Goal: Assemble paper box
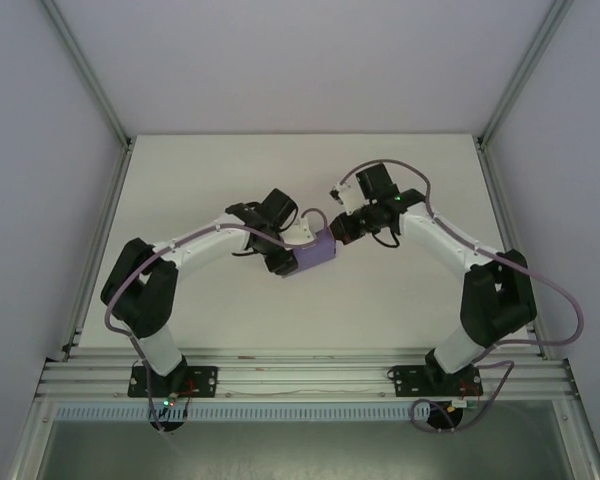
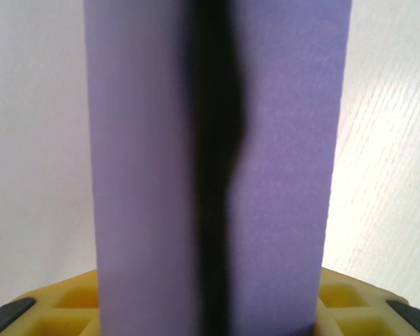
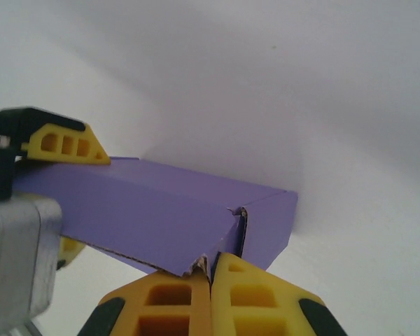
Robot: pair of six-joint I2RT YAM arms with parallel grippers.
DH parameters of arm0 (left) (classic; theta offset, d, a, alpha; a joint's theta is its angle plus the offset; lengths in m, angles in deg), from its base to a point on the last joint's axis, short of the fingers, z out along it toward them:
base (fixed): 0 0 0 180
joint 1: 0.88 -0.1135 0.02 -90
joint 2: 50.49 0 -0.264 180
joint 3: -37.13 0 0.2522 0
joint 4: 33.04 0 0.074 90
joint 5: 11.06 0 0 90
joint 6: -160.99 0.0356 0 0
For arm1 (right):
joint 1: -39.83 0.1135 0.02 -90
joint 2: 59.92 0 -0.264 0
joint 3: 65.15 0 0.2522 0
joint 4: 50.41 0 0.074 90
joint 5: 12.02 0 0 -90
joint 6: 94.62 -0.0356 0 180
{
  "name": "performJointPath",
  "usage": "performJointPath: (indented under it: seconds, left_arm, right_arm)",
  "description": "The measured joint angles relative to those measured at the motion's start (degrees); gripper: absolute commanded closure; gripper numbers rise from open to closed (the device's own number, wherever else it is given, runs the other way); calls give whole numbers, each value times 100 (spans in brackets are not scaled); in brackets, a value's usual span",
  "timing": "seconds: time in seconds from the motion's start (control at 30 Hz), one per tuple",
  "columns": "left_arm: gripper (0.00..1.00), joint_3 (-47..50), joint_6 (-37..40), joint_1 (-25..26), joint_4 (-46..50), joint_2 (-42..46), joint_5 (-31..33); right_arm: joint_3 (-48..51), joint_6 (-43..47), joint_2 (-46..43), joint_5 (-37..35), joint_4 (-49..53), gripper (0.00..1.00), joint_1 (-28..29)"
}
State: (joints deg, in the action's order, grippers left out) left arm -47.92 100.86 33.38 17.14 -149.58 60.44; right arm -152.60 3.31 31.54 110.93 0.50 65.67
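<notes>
Position of workpiece: the purple paper box (image 1: 318,250) appears at the centre of the white table (image 1: 230,170) in the top view, its long axis running from 8 o'clock to 2 o'clock. It is folded into a rectangular form with a gap still open along one side. Whether it rests on the table or is held clear of it cannot be told from above.

Left gripper (image 1: 296,258): located at the 8 o'clock end of the box and clamped on it. In the right wrist view one of its yellow fingers (image 3: 63,145) presses on the top face of the box at 10 o'clock, with a second yellow finger partly visible beneath the box at 8 o'clock. In the left wrist view the box (image 2: 140,175) stands upright between the yellow fingers (image 2: 63,304) at 6 o'clock; a dark vertical gap (image 2: 213,175) runs down its centre.

Right gripper (image 1: 338,232): located at the 2 o'clock end of the box. In the right wrist view its fingers are pressed fully together at 6 o'clock — the right gripper (image 3: 210,271) meets the lower near corner of the box (image 3: 161,210), where a frayed brown card edge and a narrow slit between end flap and side wall are visible. Whether any card is pinched between the closed tips cannot be told.

Both arms reach inward from their bases at 6 o'clock.
</notes>
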Motion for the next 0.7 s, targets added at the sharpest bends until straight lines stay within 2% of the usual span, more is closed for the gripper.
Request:
performJointPath:
  seconds: [0.13,0.23,0.7]
  left_arm:
    - [53,-4,13,63,-214,0,-4]
    - [53,2,17,63,-278,0,-11]
    - [53,129,129,63,-286,0,-15]
  right_arm:
    - [-448,-354,90,-260,629,100,17]
    - [-485,-382,105,-326,702,100,26]
    - [1010,774,-509,-560,-824,100,90]
